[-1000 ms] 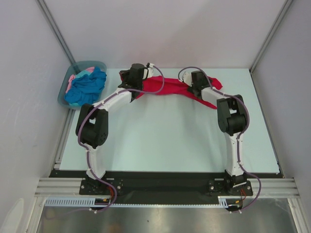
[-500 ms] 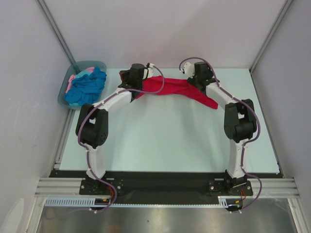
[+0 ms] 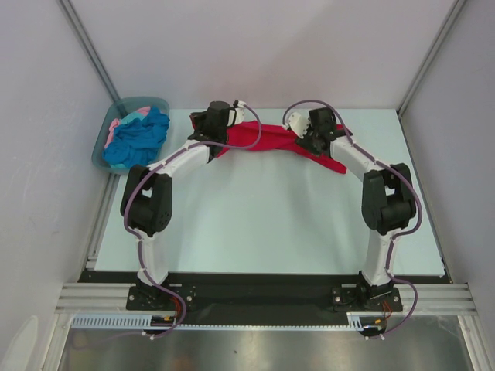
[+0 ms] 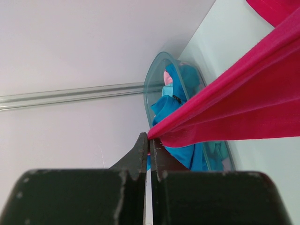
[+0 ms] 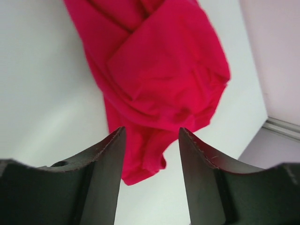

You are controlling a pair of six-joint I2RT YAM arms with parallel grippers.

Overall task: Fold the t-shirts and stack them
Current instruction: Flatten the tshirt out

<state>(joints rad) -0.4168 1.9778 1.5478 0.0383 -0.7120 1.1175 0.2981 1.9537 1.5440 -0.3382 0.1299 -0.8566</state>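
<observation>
The crimson-red t-shirt point(image 3: 271, 139) lies stretched in a rumpled band across the far side of the table. My left gripper point(image 3: 225, 137) is shut on its left end, and the left wrist view shows the cloth point(image 4: 243, 108) pulled taut from the pinched fingertips point(image 4: 150, 140). My right gripper point(image 3: 309, 144) hovers over the shirt's right part. Its jaws are open point(image 5: 152, 136), with a bunched end of the red cloth point(image 5: 159, 70) below and between them, apart from both. The turquoise-blue t-shirt point(image 3: 139, 139) and the pale pink one point(image 3: 116, 126) sit crumpled in the tub.
The grey-teal plastic tub point(image 3: 116, 107) stands at the table's far left corner, also seen in the left wrist view point(image 4: 152, 79). Pale walls enclose the table at the back and both sides. White tabletop point(image 3: 263, 216) spreads between the arms and the red shirt.
The right arm has raised its wrist a little over the shirt's right part, and its jaws have narrowed. The left arm and its grip are unchanged.
</observation>
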